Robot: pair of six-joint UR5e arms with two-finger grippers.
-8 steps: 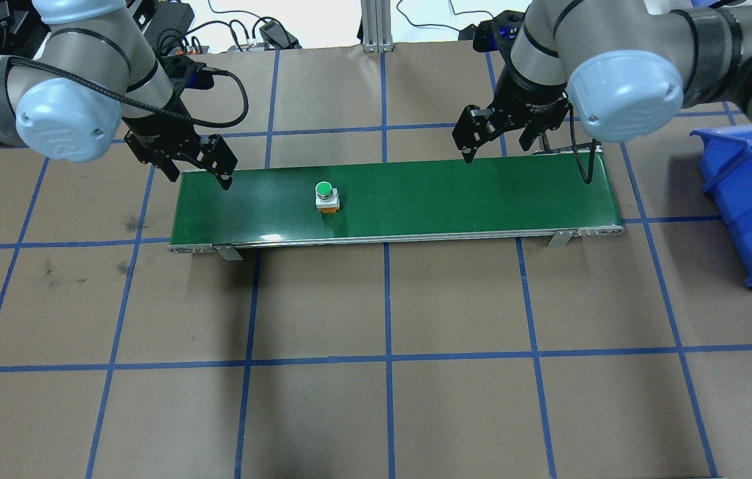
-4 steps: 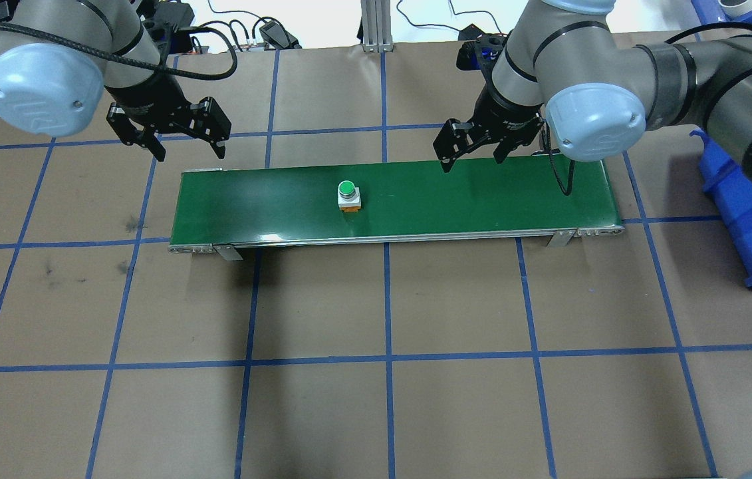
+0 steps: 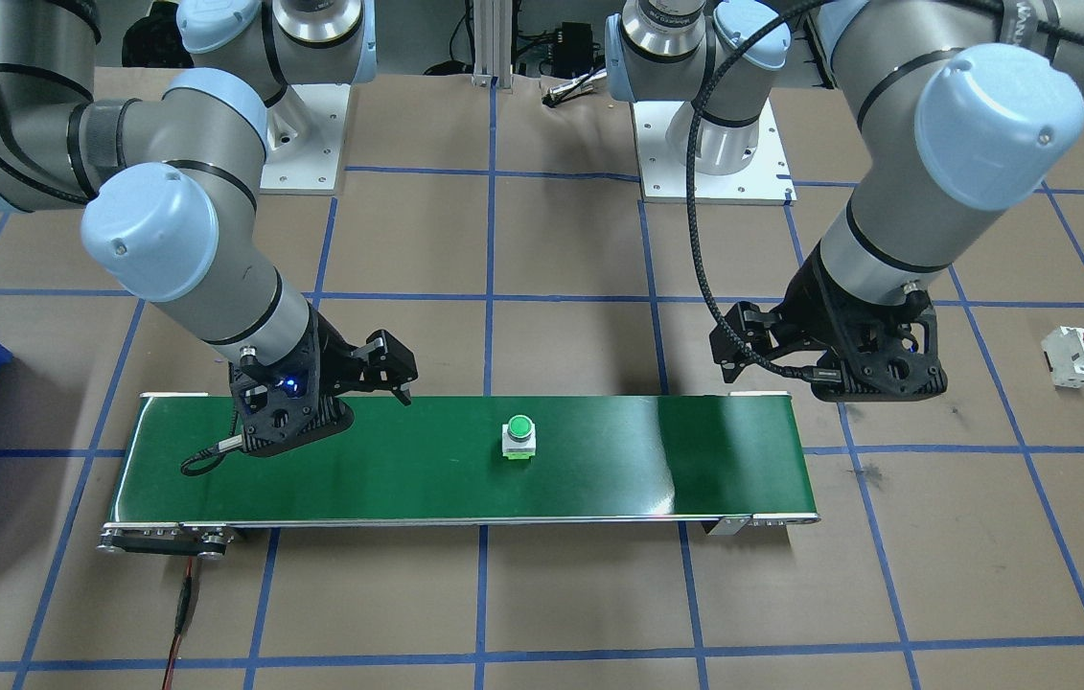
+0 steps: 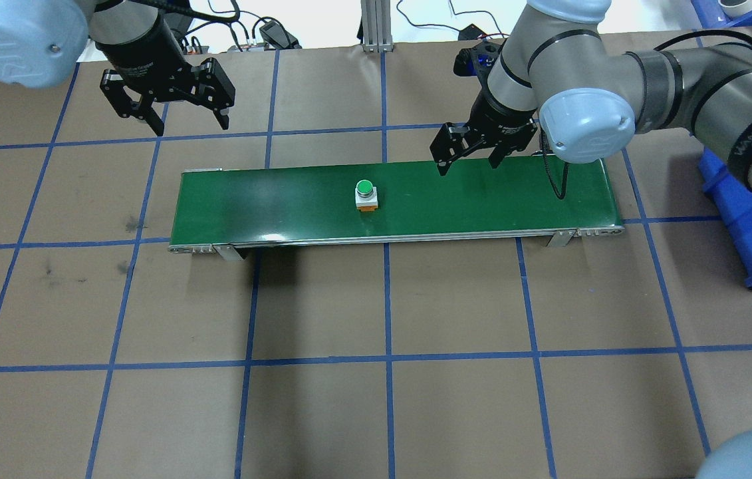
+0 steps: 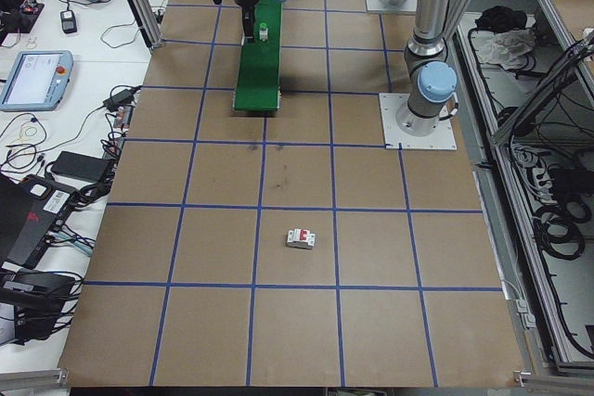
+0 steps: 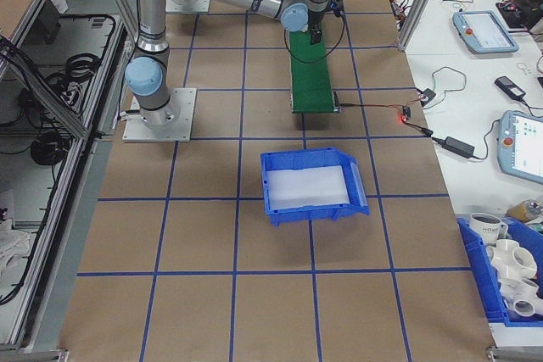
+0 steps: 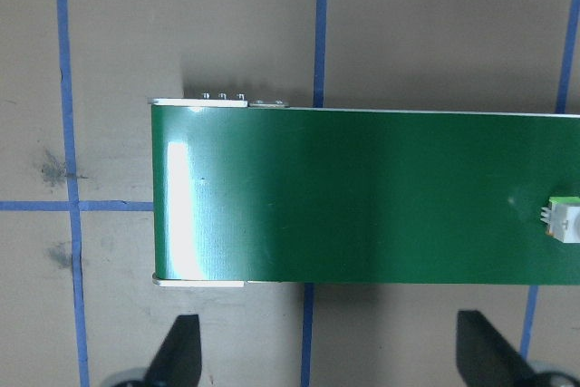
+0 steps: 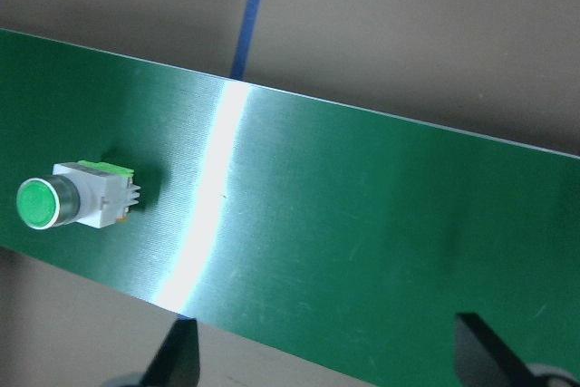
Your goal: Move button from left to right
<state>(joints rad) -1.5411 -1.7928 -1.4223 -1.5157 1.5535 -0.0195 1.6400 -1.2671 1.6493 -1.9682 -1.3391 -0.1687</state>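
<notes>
The button [image 4: 366, 194], a green round cap on a white body with an orange end, stands near the middle of the green conveyor belt [image 4: 482, 199]. It also shows in the front view as the button [image 3: 518, 436] and at the left of the right wrist view as the button [image 8: 72, 203]. My right gripper [image 4: 468, 165] is open and empty over the belt's far edge, a little to the right of the button. My left gripper [image 4: 193, 125] is open and empty high above the belt's left end. The left wrist view catches the button [image 7: 566, 219] at its right edge.
A blue bin [image 4: 748, 219] sits off the belt's right end. A white circuit breaker with red levers [image 3: 1075, 356] lies on the table well past the belt's left end. Cables and boxes line the far table edge. Blue tape lines grid the brown surface.
The button has travelled rightward along the belt. My left gripper has risen higher above the belt's left end. My right gripper has shifted a little left.
</notes>
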